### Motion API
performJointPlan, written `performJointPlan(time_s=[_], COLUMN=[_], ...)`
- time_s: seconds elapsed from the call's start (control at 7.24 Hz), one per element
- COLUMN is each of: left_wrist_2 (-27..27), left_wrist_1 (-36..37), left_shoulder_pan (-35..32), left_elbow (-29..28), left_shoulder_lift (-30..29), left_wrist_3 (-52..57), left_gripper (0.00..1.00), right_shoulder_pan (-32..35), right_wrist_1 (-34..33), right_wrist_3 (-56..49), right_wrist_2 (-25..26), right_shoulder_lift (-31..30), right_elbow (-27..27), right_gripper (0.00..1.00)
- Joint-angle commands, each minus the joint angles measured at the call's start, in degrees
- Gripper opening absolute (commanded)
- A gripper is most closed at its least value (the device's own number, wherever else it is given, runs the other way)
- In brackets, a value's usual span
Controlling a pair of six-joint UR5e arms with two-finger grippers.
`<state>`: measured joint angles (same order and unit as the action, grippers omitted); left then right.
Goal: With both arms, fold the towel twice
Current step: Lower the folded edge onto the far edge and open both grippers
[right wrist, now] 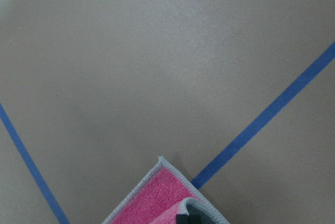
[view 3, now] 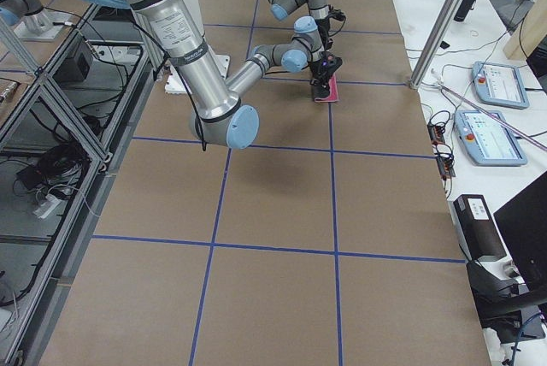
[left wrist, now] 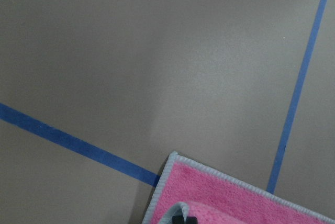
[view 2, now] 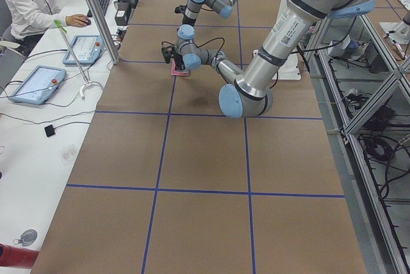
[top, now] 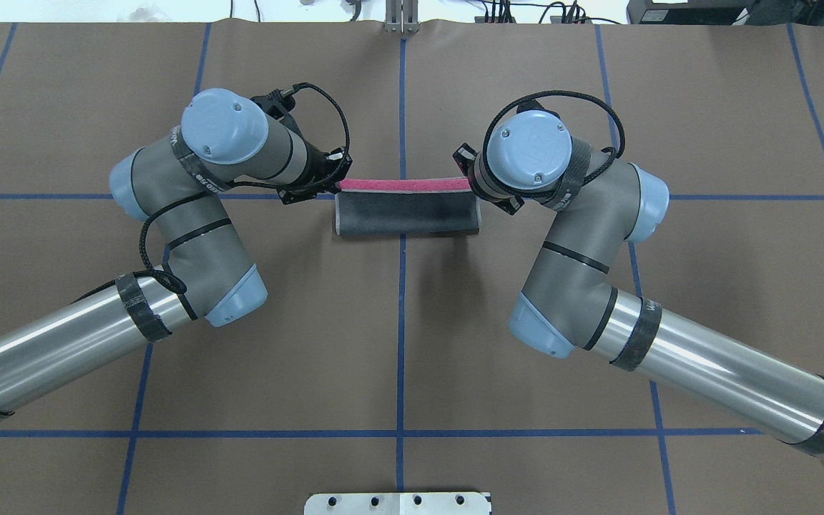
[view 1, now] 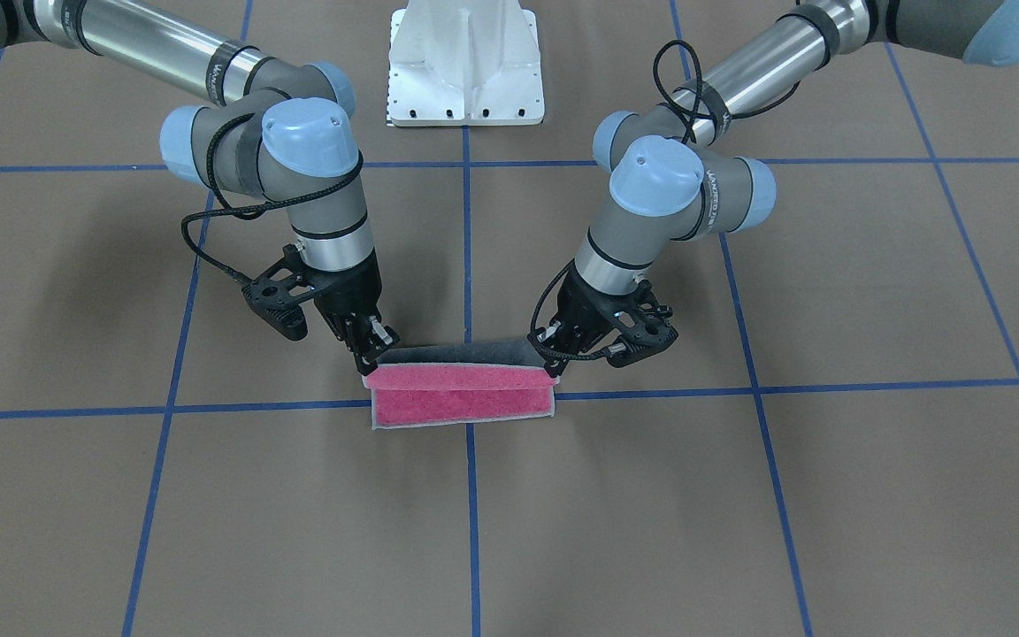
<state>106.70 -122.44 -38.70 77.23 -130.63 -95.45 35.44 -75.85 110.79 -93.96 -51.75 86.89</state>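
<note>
Pinching the towel [view 1: 461,402] by its raised corners, the left fingers [view 1: 550,352] and right fingers [view 1: 366,356] seem mid-fold; next, lower them onto its hem nearest the operator-side edge of the desk [view 1: 739,531].

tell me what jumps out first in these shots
The bright pink towel stands out at the middle of the brown table. It is partly folded, with one edge lifted so that its dark grey back shows on the robot's side. The left tool and the right tool each pinch one end of that lifted edge, in mirror image.
</note>
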Motion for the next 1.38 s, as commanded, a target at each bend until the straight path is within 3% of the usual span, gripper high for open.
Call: performJointPlan(time_s=[0.0,0.97,1.11,1.24], left_wrist_2=[0.00,-0.09,-0.18,-1.13], left_wrist_1=[-0.08,-1.03,-2.00,-2.97], left_shoulder_pan=[-0.15,-0.15,-0.24,-0.24], left_elbow=[-0.50,-3.49,-4.45,-5.68], left_shoulder_lift=[-0.15,-2.08,-2.08,-2.52], left_wrist_3=[0.27,0.27,0.27,0.27], left_gripper=[0.00,0.00,0.00,0.09], right_shoulder_pan=[0.07,0.07,0.33,0.85], right_wrist_1=[0.00,0.09,0.09,0.09], right_wrist_3=[-0.04,-0.04,-0.04,-0.04], right_wrist_2=[0.01,0.09,0.18,0.09], right_shoulder_lift=[0.16,2.27,2.36,2.36], right_elbow=[-0.32,-3.57,-3.57,-3.66], right_gripper=[0.00,0.00,0.23,0.40])
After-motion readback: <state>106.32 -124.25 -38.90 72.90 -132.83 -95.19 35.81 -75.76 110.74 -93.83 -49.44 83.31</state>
